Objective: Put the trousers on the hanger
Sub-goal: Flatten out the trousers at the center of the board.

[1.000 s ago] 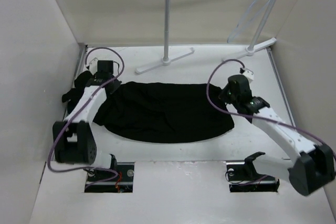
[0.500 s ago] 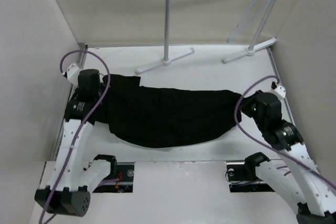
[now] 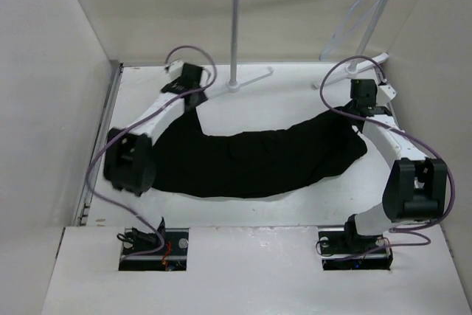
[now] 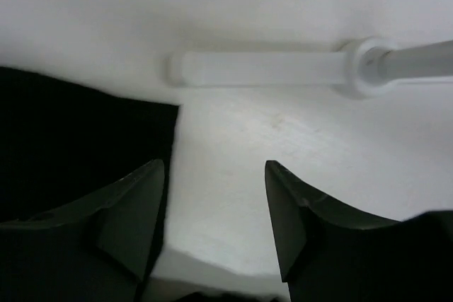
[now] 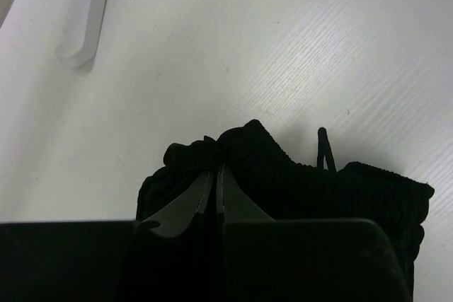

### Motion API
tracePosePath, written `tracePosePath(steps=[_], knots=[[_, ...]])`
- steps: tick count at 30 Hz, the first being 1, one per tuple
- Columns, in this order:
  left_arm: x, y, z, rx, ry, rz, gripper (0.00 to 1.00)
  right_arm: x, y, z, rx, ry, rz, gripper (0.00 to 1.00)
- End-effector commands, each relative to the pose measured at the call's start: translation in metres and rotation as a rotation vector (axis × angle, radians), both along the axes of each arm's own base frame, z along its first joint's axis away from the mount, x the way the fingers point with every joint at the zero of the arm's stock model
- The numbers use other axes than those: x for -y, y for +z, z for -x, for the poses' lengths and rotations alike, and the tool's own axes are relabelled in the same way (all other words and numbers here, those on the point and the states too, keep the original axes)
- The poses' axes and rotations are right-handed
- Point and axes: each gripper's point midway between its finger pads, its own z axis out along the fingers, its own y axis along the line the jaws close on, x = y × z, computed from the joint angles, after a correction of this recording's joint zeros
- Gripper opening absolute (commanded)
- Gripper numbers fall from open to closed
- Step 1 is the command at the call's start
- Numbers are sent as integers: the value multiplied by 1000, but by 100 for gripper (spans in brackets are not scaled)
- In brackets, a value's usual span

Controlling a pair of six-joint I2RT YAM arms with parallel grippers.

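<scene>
1. The white table (image 3: 295, 105) carries everything, with pale walls on three sides.
2. The trousers (image 3: 251, 160) lie on the table between the two arms. They form a long black band that sags toward the near edge in the middle and rises at both ends.
3. The white garment rack (image 3: 234, 31) stands at the far side. One of its flat feet (image 4: 262, 68) lies just beyond the left end of the trousers.
4. The hanger (image 3: 354, 23) hangs from the right end of the rack's top bar, well apart from the trousers.
5. The right gripper (image 5: 214, 169) has its fingers pressed together on a bunched, ribbed fold at the right end of the trousers. A thin black cord (image 5: 323, 148) sticks up beside the fold.
6. The left gripper (image 4: 212, 167) has its fingers apart, with bare table between them. Its left finger (image 4: 131, 210) sits over the straight edge of the black cloth. It grips nothing.
</scene>
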Motion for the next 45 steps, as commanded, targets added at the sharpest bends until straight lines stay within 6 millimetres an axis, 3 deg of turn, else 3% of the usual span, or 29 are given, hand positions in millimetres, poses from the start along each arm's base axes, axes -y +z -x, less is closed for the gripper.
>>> tracePosePath(steps=[1, 5, 7, 9, 11, 19, 24, 27, 30, 33, 36, 38, 42, 45], knots=[[-98, 64, 71, 96, 181, 25, 58, -5, 29, -16, 125, 6, -23, 3], [-185, 10, 164, 26, 446, 154, 57, -12, 10, -5, 115, 33, -41, 4], [-207, -2, 188, 25, 531, 222, 57, -12, 8, -2, 109, 40, -40, 4], [-220, -7, 199, 43, 581, 249, 58, -15, 9, 1, 117, 51, -49, 4], [-228, -12, 194, 65, 601, 255, 61, -16, 11, 5, 128, 56, -55, 4], [-224, -35, 121, 49, 519, 357, 63, -36, 12, 19, 136, 111, -69, 4], [-234, -74, 111, -62, 571, 351, 62, -47, 15, 27, 146, 148, -78, 4], [-238, -84, 105, -87, 579, 344, 59, -52, 18, 32, 156, 170, -78, 4], [-237, -92, 99, -104, 574, 339, 43, -56, 18, 38, 156, 185, -75, 4], [-245, -99, 107, -129, 618, 321, 11, -59, 23, 45, 163, 198, -74, 4], [-261, -71, 131, -70, 716, 264, 4, -55, 32, 57, 172, 200, -57, 4], [-268, -38, 154, 15, 765, 220, 2, -51, 38, 71, 180, 203, -44, 4], [-286, 40, 212, 194, 882, 162, 0, -49, 54, 107, 209, 215, -43, 3], [-290, 114, 249, 343, 933, 131, 0, -50, 83, 143, 277, 229, -51, 2]])
